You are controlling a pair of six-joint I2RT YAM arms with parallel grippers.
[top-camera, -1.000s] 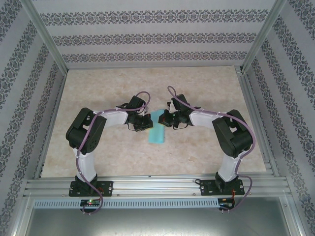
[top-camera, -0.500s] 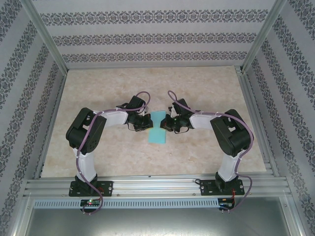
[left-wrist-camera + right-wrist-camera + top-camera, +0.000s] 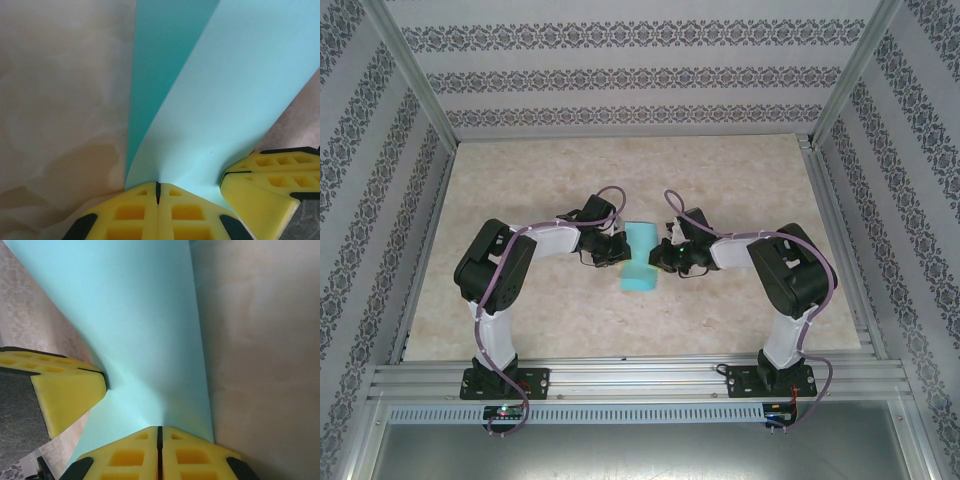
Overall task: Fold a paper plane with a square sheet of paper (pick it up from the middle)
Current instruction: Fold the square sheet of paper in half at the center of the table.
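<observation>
Left gripper [image 3: 158, 189]: jaws are meeting flat with no gap between them, pinching the edge of the square sheet of paper [image 3: 225, 100], which is rising straight out of the seam. Right gripper [image 3: 160, 432]: starting to loosen its pinch on the sheet's edge, coming in from the opposite side. In each wrist view the other gripper's yellow tips are sitting just beside, touching the same turquoise surface.

Moving outward: the sheet is bowing between the two pinches. In the left wrist view a lighter layer is curving over a darker one beneath, so it is reading as doubled over, not flat. From above it is showing as a narrow strip between the two grippers, over the middle of the marbled table [image 3: 520, 180]. Whether its near end is touching the tabletop I cannot tell.

Progress, as I am judging it: the sheet is up off the table at its middle and the first lengthwise half-fold appears to be under way. The bend is looking soft and rounded, with no sharp crease showing. Remaining: pressing the centre crease, turning the nose corners in, folding down the wings. No dart shape is showing yet
</observation>
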